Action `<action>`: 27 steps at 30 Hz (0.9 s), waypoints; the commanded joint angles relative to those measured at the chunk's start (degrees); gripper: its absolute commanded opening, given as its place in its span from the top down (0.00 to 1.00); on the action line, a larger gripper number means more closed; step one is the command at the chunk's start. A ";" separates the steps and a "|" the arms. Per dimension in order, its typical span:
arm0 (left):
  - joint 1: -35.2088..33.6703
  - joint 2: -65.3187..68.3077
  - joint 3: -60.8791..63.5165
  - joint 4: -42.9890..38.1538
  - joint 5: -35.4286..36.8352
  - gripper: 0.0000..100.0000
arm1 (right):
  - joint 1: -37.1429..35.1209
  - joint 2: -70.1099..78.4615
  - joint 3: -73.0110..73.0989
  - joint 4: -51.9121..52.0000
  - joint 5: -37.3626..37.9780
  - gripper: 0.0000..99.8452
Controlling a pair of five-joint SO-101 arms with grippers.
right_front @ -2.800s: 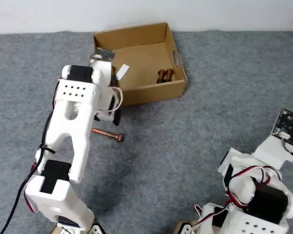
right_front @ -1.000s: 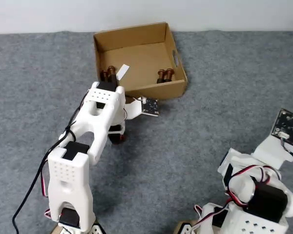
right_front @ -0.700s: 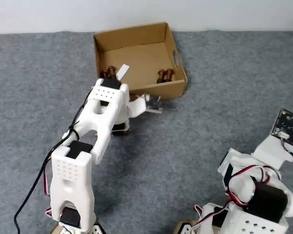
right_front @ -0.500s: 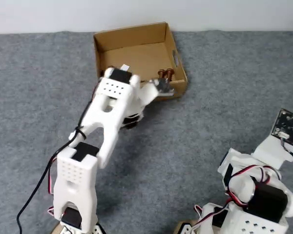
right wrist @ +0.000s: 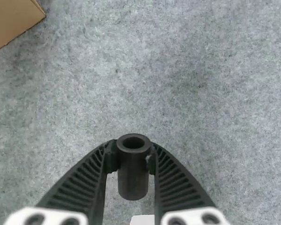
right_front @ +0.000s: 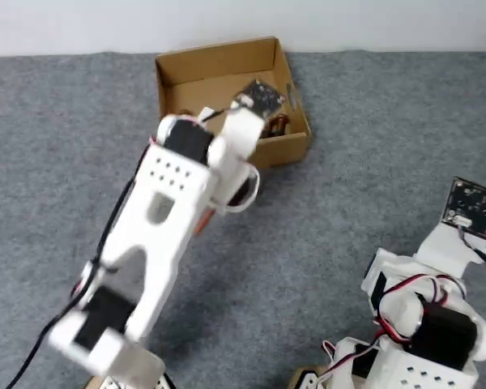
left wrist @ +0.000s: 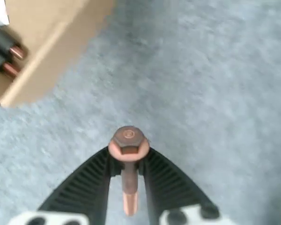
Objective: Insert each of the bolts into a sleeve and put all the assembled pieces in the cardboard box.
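My left gripper (left wrist: 128,157) is shut on a copper bolt (left wrist: 127,149), whose hex head pokes out past the fingertips, above the grey carpet beside the cardboard box (left wrist: 42,42). In the high view the left arm (right_front: 170,211) stands raised in front of the box (right_front: 227,81). Two assembled pieces (left wrist: 3,49) lie inside the box near its front wall, and another assembled pair (right_front: 279,123) shows at the box's right end. My right gripper (right wrist: 132,161) is shut on a black sleeve (right wrist: 132,168), bore facing outward, over bare carpet.
The right arm (right_front: 425,324) sits at the near right of the table. One corner of the box (right wrist: 9,16) shows in the right wrist view. Grey carpet (right_front: 373,162) lies open between the box and the right arm.
The left arm came out of the box, dropped to the bolt lying on the carpet, shut on it and lifted it up and to the right. The right arm barely shifted.
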 commanded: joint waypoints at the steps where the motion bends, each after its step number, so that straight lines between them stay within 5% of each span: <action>1: 1.67 -14.15 7.25 -0.97 8.18 0.99 | 0.40 -0.48 -0.79 -1.54 0.00 0.99; 10: -0.35 -34.90 27.03 -12.92 20.75 1.00 | -0.57 -0.48 -0.44 -10.07 -3.60 0.99; 18: -0.35 -56.26 42.07 -17.76 27.08 1.00 | -21.67 -8.75 -1.32 -10.24 -12.66 0.99; 27: -0.35 -78.86 56.13 -32.35 27.08 1.00 | -38.02 -22.73 14.07 -20.97 -13.10 0.99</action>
